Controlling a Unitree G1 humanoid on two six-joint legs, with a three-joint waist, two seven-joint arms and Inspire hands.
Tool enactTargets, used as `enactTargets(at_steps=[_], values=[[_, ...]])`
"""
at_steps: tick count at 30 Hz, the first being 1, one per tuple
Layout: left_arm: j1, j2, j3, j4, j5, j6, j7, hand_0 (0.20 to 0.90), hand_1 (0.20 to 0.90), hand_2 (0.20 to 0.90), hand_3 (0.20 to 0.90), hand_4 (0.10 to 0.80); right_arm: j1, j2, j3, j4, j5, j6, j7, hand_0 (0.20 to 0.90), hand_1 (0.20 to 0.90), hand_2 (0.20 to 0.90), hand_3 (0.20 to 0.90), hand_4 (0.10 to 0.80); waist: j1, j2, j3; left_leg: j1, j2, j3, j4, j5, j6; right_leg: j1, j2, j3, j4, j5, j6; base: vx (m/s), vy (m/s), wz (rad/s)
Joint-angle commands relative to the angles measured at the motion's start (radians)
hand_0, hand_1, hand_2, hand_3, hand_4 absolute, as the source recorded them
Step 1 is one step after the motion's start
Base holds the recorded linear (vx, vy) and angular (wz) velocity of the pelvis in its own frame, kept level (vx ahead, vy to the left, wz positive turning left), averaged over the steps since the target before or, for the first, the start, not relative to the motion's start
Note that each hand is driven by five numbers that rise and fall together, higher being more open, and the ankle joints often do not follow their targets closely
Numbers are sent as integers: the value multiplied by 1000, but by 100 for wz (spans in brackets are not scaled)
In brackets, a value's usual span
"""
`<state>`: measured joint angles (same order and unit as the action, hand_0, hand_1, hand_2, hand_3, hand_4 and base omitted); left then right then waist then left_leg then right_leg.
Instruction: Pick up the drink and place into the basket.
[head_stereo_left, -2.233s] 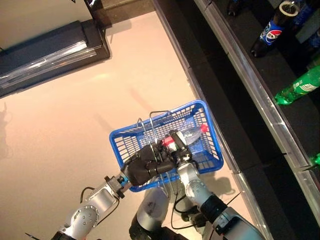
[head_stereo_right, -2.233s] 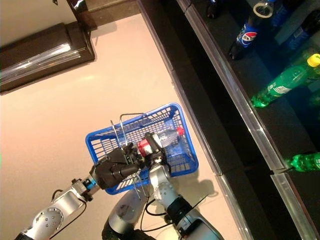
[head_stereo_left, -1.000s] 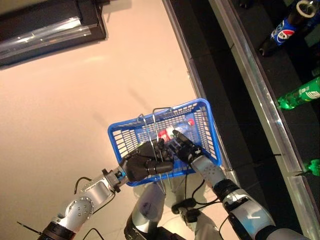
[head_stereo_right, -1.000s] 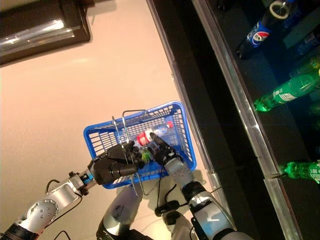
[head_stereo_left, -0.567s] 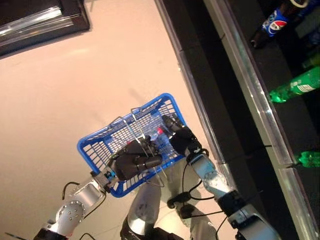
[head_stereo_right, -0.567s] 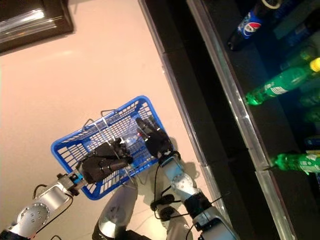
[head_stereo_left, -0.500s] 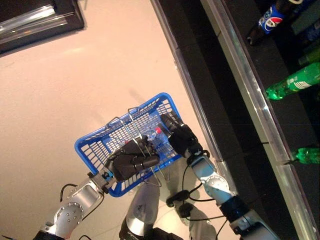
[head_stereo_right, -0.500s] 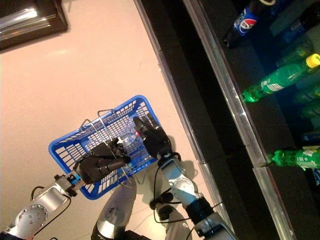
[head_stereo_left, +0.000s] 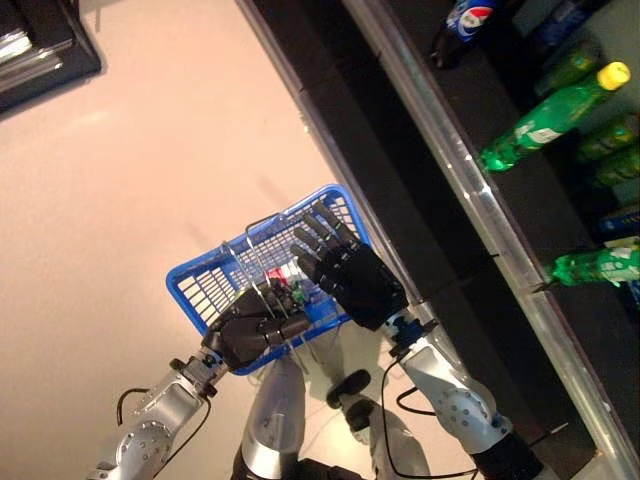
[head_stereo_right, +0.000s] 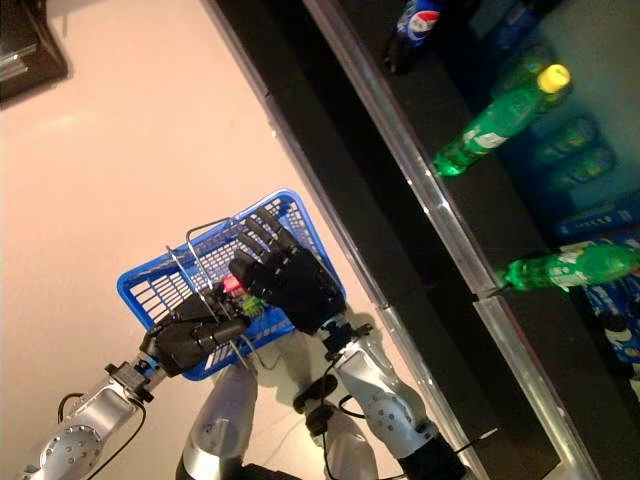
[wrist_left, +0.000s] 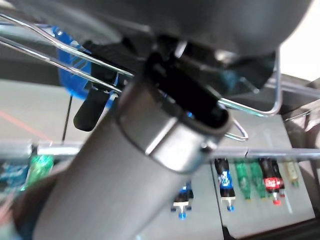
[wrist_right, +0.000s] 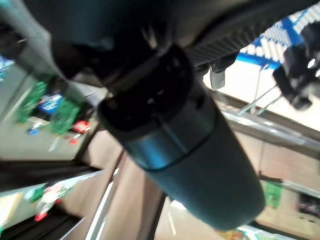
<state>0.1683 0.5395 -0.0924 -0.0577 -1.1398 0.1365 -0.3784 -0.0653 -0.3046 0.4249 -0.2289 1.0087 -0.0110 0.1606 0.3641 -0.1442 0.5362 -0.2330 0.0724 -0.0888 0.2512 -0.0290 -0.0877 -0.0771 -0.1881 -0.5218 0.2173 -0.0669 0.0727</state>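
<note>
From the left eye view, one blue basket (head_stereo_left: 215, 285) hangs from the left hand (head_stereo_left: 255, 325), whose fingers are curled round its wire handles (head_stereo_left: 262, 262); the right hand (head_stereo_left: 345, 280) is spread flat with straight fingers over the basket's near end, holding nothing; just beside its fingertips and below them, inside the basket, a scrap of red shows, which I take for the one drink (head_stereo_left: 278, 276); it looks like a plastic bottle, light, smooth and apt to roll, best taken round its middle; on the shelf (head_stereo_left: 500, 235) well beyond the right hand I count about four bottles (head_stereo_left: 545, 118).

The right eye view agrees; red and a bit of green sit between the two hands, in the basket.

The left wrist view shows wire handles and blue mesh; the right wrist view gives blue mesh in a top corner and shelves of drinks, its own fingers unclear.
</note>
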Motion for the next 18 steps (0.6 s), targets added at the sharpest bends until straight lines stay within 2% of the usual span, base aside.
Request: enactTargets(at_steps=[1,3,6,7,11,13,14,18], values=[[-38,-88,77,-222,-11,-230,-29,300,300,300,200,100,14,7,-42,-134,-22,-111,112,900,900,900,900,800,-49,0,-89,34,-31,117,-58,36,63,50,34,57,-20,58,53,2,17,-10],[-18,-122,94,-118,-21,-282,38,300,300,300,200,100,69,11,-67,-98,-38,-99,94,900,900,900,900,800,-79,-3,-123,66,-22,135,-84,44,58,63,40,87,-42,57,52,-7,37,-19],[30,-175,137,29,-20,-342,69,300,300,300,200,100,166,5,-124,-24,-42,-97,158,900,900,900,900,800,-123,-6,-176,113,-3,170,-123,53,47,80,50,127,-74,56,52,-11,61,-38],[44,-196,156,124,-27,-371,65,300,300,300,200,100,212,-2,-149,18,-46,-109,193,900,900,900,900,800,-148,-8,-206,137,7,193,-142,57,39,88,57,151,-93,56,52,0,63,-26],[51,-238,182,279,-43,-385,91,300,300,300,200,100,257,-9,-193,96,-54,-141,202,900,900,900,900,800,-186,3,-250,170,25,232,-156,62,24,102,61,179,-103,48,45,-6,33,-28],[44,-259,195,379,-52,-391,89,300,300,300,200,100,264,-18,-208,148,-82,-135,197,900,900,900,900,800,-203,18,-266,182,31,241,-147,60,16,111,62,185,-99,39,36,57,63,-3],[38,-282,202,461,-84,-385,110,300,300,300,200,100,276,-25,-210,197,-80,-109,204,900,900,900,900,800,-216,41,-282,193,36,239,-142,65,8,124,65,191,-95,31,29,104,94,-6],[55,-321,220,539,-110,-369,125,300,300,300,200,100,292,-30,-203,296,-121,-80,196,900,900,900,900,800,-220,84,-305,206,38,213,-184,95,-3,142,67,195,-117,35,26,89,96,-10]])
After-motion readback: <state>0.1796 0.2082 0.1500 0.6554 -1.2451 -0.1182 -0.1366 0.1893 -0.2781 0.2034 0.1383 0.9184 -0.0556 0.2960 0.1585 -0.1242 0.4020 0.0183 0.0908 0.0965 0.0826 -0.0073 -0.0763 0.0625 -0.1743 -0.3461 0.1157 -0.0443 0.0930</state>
